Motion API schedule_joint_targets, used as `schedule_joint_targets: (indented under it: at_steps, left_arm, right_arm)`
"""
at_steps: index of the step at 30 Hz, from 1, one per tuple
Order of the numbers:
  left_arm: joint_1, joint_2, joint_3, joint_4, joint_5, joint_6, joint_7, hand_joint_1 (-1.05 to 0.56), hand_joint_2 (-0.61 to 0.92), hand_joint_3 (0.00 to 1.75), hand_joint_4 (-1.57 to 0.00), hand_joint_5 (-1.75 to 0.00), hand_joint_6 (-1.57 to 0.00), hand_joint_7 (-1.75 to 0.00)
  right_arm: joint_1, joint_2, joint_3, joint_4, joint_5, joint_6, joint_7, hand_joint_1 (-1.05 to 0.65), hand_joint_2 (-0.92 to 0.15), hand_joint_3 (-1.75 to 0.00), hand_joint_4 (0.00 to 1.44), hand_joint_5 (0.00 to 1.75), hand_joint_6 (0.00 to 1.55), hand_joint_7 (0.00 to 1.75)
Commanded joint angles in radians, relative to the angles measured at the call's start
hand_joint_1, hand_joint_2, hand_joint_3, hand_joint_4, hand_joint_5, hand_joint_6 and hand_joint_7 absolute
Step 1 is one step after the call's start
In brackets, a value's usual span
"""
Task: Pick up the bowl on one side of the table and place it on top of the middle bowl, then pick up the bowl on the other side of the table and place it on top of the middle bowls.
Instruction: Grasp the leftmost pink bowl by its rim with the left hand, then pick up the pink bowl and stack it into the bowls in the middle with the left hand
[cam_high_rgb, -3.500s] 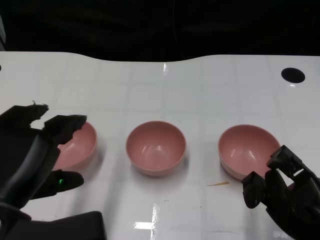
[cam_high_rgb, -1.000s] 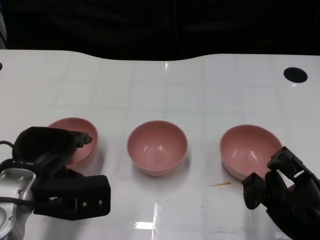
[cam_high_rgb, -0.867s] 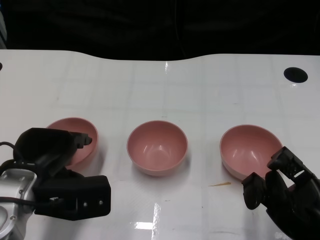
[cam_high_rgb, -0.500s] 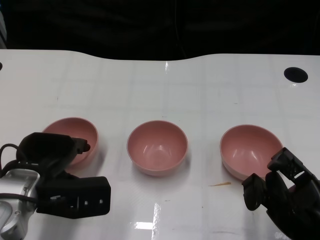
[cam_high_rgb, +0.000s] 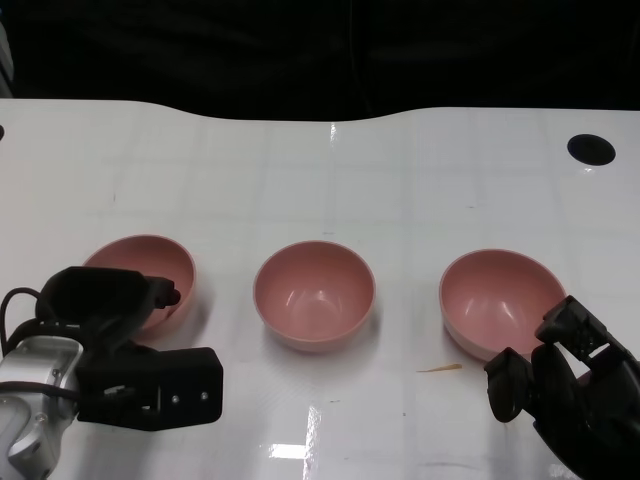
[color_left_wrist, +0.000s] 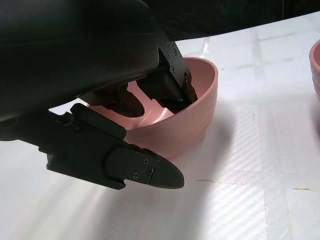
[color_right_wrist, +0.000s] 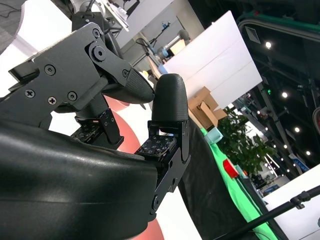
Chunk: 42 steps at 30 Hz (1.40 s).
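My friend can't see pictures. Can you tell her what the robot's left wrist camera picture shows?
The robot's black left hand reaches into a pink bowl on a white table, with some fingers inside the bowl and one finger outside, low along its wall. The edge of another pink bowl peeks in at one side.

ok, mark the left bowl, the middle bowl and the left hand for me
left bowl (cam_high_rgb: 150, 255), head view, on its bare inner wall.
middle bowl (cam_high_rgb: 314, 295), head view, on the inside bottom.
left hand (cam_high_rgb: 105, 310), head view, on the black back of the hand.
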Motion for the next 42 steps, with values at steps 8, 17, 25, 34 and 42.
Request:
schedule_joint_targets:
  at_steps: [8,17,25,34,42]
  left_arm:
    - [-0.036,0.000,-0.035,0.100,0.000,-0.012,0.068,-0.29,0.92,0.23,-0.83,-0.05,-0.82,-0.03]
    - [-0.055,-0.036,-0.018,0.142,-0.056,-0.003,0.100,-0.16,0.92,0.17,-0.76,-1.28,-0.89,-0.73]
    - [-0.038,-0.056,0.009,0.108,-0.109,-0.001,0.161,-0.12,0.92,0.21,-0.66,-1.73,-0.51,-1.60]
    - [-0.029,-0.044,0.029,0.056,-0.143,-0.040,0.176,-0.08,0.92,0.17,-0.68,-1.75,-0.49,-1.69]
    - [-0.017,0.000,0.042,-0.094,-0.138,0.011,0.099,-0.09,0.92,0.05,-0.80,-1.30,-0.90,-0.57]
  right_arm:
    - [0.005,-0.016,-0.011,-0.008,0.007,0.000,-0.001,-0.05,-0.51,-1.18,0.80,1.75,0.80,1.42]
    - [0.004,-0.017,-0.013,-0.008,0.004,0.003,-0.010,-0.04,-0.52,-1.19,0.80,1.75,0.80,1.43]
    - [-0.004,-0.022,-0.016,0.010,0.008,0.000,0.003,-0.04,-0.51,-1.20,0.81,1.75,0.80,1.43]
    - [-0.013,-0.023,-0.028,0.039,0.009,-0.008,0.030,-0.04,-0.52,-1.19,0.80,1.75,0.80,1.42]
    - [-0.019,-0.027,-0.035,0.055,0.008,-0.001,0.041,-0.03,-0.54,-1.17,0.81,1.75,0.82,1.38]
